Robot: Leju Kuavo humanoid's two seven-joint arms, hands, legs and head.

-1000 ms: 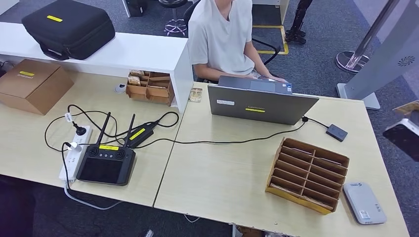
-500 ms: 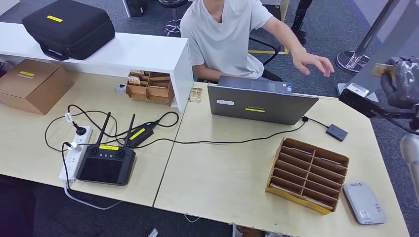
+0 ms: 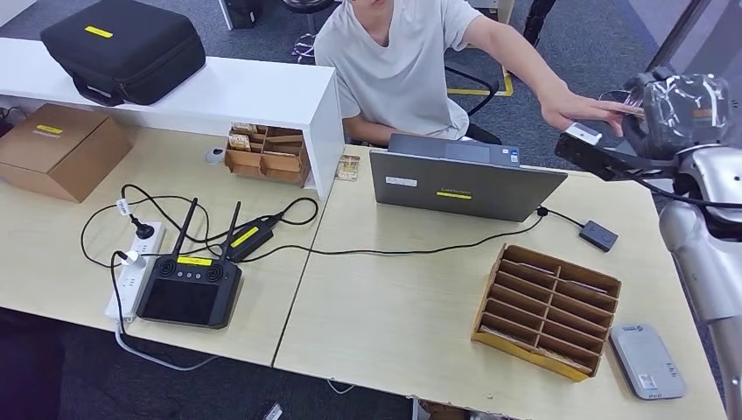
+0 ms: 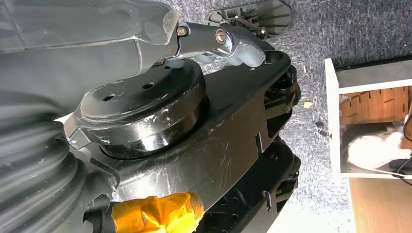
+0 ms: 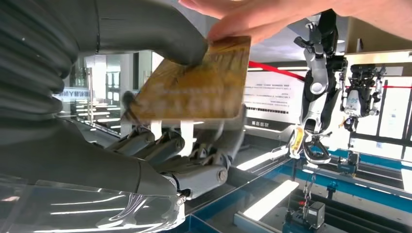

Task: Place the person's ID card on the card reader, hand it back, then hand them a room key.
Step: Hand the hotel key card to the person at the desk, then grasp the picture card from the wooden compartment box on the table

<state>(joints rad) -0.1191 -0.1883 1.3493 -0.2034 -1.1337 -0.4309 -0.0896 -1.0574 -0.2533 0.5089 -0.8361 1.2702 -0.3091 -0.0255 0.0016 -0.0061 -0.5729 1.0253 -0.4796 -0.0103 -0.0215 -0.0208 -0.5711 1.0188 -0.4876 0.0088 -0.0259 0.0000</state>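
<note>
At the upper right of the head view, the right hand [image 3: 678, 109] holds a gold card [image 5: 192, 85] between thumb and fingers, and the person's hand [image 3: 582, 107] is pinching its far edge. This looks like a handover from the right hand to the person. Next, the right hand lets go once the person's grip is firm. The card reader [image 3: 646, 360] lies at the worktop's [image 3: 394, 315] lower right. The left hand [image 4: 228, 46] hangs with fingers curled, holding nothing.

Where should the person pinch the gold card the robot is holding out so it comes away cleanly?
Pinch the gold card at its free corner, opposite the right hand's thumb, coming from the far side. That end sticks out bare; the person's fingers already touch it there.
</note>
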